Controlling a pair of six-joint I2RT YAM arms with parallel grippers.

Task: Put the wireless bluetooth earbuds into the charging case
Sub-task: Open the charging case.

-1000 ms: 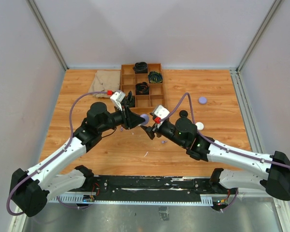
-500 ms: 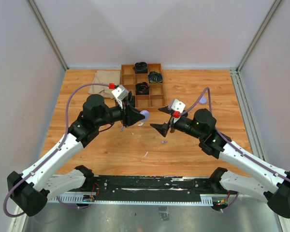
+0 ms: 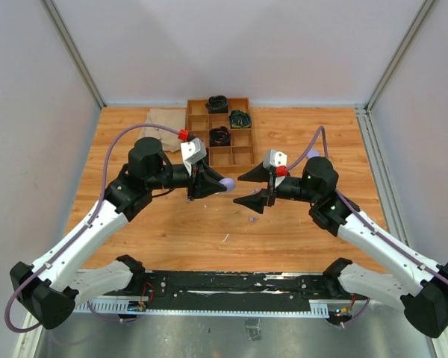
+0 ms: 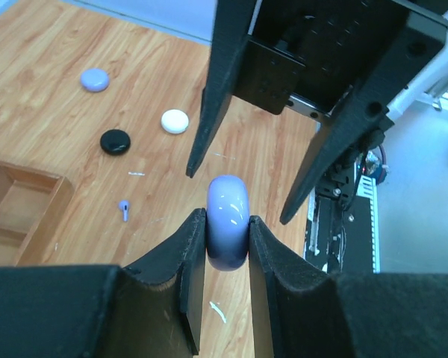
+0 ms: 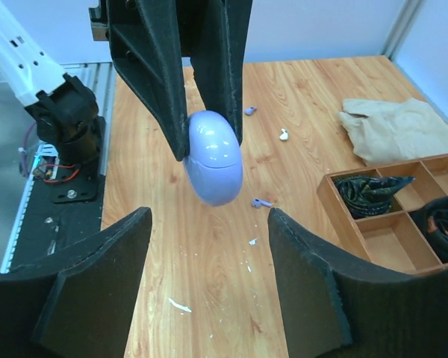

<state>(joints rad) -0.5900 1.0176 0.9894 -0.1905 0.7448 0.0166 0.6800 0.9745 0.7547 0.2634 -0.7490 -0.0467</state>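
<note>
My left gripper (image 3: 218,185) is shut on a closed lilac charging case (image 3: 227,183) and holds it edge-on above the table; the case sits between the pads in the left wrist view (image 4: 228,220). My right gripper (image 3: 243,189) is wide open and empty, facing the case from the right, a short gap away. In the right wrist view the case (image 5: 214,158) hangs ahead of my open right gripper (image 5: 209,216). Lilac earbuds (image 5: 260,202) (image 5: 250,111) and a white one (image 5: 283,135) lie on the table; one lilac earbud (image 3: 252,219) lies below the grippers.
A wooden compartment tray (image 3: 243,149) with black coils stands at the back, a beige cloth (image 3: 160,123) to its left. Lilac (image 4: 95,79), white (image 4: 175,121) and black (image 4: 115,142) round pucks lie right of centre. White flecks litter the wood.
My right gripper has drawn back to the right, risen and closed slightly. My left gripper has lifted and turned the case toward it.
</note>
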